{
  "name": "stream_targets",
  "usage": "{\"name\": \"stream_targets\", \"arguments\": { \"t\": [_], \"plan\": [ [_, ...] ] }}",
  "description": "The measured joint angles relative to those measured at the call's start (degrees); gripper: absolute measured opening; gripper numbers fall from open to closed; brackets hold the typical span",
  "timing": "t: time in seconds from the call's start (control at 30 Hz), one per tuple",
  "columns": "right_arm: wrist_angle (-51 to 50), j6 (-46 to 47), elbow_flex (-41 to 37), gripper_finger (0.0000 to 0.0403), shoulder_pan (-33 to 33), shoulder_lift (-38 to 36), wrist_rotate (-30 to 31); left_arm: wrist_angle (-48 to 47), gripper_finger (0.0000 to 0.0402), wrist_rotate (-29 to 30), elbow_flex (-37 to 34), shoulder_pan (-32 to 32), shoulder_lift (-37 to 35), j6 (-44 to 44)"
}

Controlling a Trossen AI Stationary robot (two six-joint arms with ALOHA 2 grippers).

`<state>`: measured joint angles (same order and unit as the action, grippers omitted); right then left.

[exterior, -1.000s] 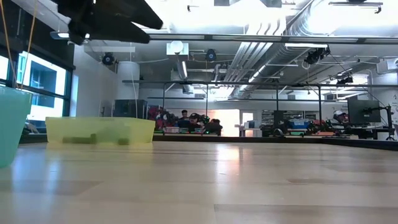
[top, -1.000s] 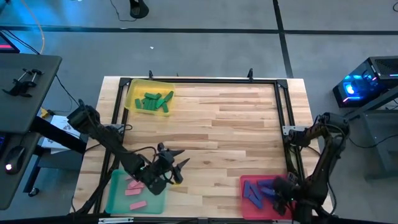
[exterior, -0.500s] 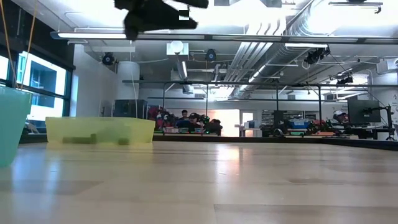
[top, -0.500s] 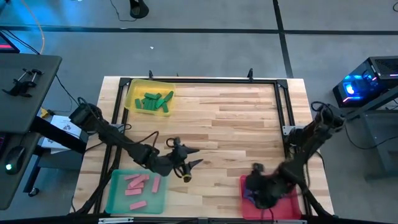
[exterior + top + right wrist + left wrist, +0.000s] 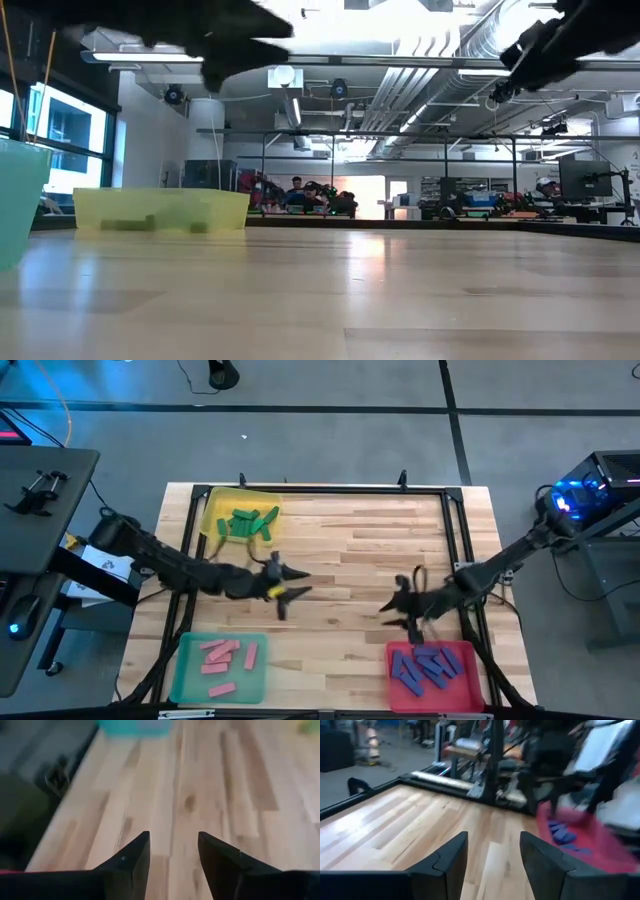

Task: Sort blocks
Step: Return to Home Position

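**Q:** Where do the blocks lie from your jaws?
**A:** None lies between them, and none shows on bare wood.
- The green blocks (image 5: 245, 520) are heaped in the yellow tray (image 5: 210, 505) at the far left corner.
- The pink blocks (image 5: 222, 655) are in the green tray (image 5: 185, 678), near left.
- The purple-blue blocks (image 5: 425, 665) are in the pink-red tray (image 5: 466, 680), near right.

Long axes are mixed in every tray, so there is no common lie to line up on.

**Q:** State of the jaws?
**A:** Your left gripper (image 5: 292, 595) hangs over mid-table, between the yellow and green trays and inboard of both, pointing right. Its fingers (image 5: 447, 862) stand apart with nothing between them and only wood below. Your right gripper (image 5: 397, 610) sits just beyond the far edge of the pink-red tray, pointing left. Its fingers (image 5: 130, 860) are likewise spread and empty.

**Q:** Which arm is nearer what?
**A:** Your left arm is nearer the green and pink lots, your right the purple-blue. The two grippers face each other across the table (image 5: 350, 550), near but apart.

**Q:** Judgement on the step?
**A:** The sorting looks complete, and what is left is to bring both arms to rest.
- **Room:** the middle of the table gives free space.
- **Edges:** a black frame (image 5: 320, 491) runs along the table's sides. Your right arm reaches in across its right rail and your left arm across the left one. Draw each arm back along its own line, not in a sideways swing.
- **Risk:** a low elbow could catch a tray's rim on the way out.
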<state>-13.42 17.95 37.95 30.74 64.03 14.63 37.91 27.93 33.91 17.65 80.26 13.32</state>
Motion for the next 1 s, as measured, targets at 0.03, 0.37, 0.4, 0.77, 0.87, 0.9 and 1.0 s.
{"name": "stream_targets", "arguments": {
  "t": [0.03,0.37,0.4,0.77,0.87,0.9,1.0],
  "plan": [
    [3.11,0.06,-3.3,0.0149,-0.96,-3.49,0.06,3.12,0.0164,-1.76,-3.12,-0.99,-1.88,0.43],
    [22.13,-2.11,-23.62,0.0147,-20.06,-31.67,-19.9,12.58,0.0119,-19.85,-25.24,-18.96,-23.69,6.71],
    [23.16,-2.47,-24.54,0.0147,-22.21,-33.37,-22.09,12.39,0.0115,-22.76,-26.45,-20.95,-25.69,7.4],
    [27.1,-3.05,-34.01,0.0147,-33.31,-48.32,-34.8,7.27,0.0076,-33.8,-33.31,-31.26,-38.93,10.1],
    [27.25,-2.98,-36.03,0.0147,-33.37,-51.71,-34.82,4.69,0.0074,-36.32,-33.29,-31.2,-40.58,8.23],
    [27.37,-3.0,-36.66,0.0147,-33.37,-52.56,-34.82,4.1,0.0074,-37.4,-33.29,-31.2,-41.12,8.07],
    [25.26,-3.77,-37.39,0.0147,-33.37,-54.92,-34.8,4.24,0.0074,-39.46,-33.29,-31.2,-42.74,7.28]
  ]
}}
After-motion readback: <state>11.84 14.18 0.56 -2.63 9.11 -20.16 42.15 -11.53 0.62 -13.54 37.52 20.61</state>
